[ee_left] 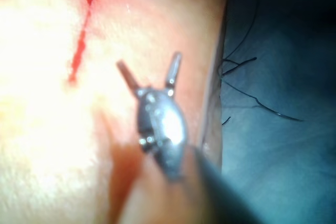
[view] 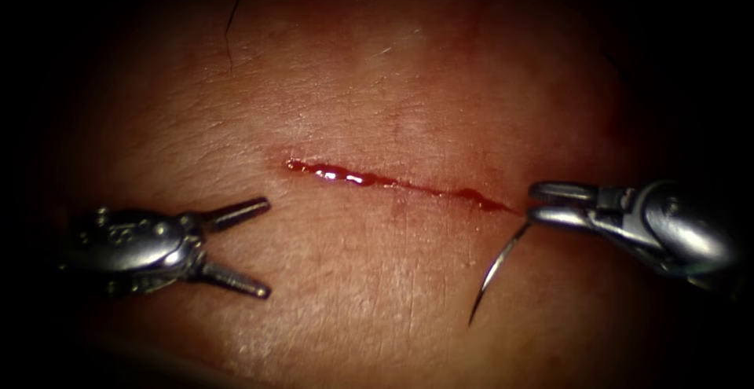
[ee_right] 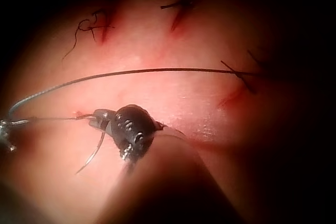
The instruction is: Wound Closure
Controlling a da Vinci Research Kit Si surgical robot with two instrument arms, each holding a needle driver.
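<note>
Here the left tool (view: 239, 247) lies over the tissue (view: 377, 82) on the left side of the cut (view: 393, 181), its two fingers (view: 236, 214) spread wide apart with nothing between them. From the left wrist view the same tool (ee_left: 149, 72) shows its fingers forked open above the pale tissue (ee_left: 42, 129), well apart from the red line of the cut (ee_left: 81, 45); loose dark thread ends (ee_left: 252, 93) lie on the blue drape (ee_left: 283, 156) beyond the tissue's edge.

The right tool (view: 538, 203) sits at the right end of the cut, its fingers (view: 558, 216) closed on the needle (view: 495, 267). The grip is at one end of the needle's curve; from there the arc hangs down and to the left, and its free end hangs over the tissue below the cut. Whether that end touches the surface cannot be told, but the needle is not in the tissue. Red fluid (view: 345, 174) glistens along the left stretch of the cut.

In the right wrist view the right tool (ee_right: 97, 120) holds the needle (ee_right: 93, 153) the same way, the curve dropping away from the fingers. A long thread (ee_right: 147, 71) arcs across the tissue (ee_right: 173, 98) beyond the tool, passing near older stitches (ee_right: 89, 24) with short cut ends.
</note>
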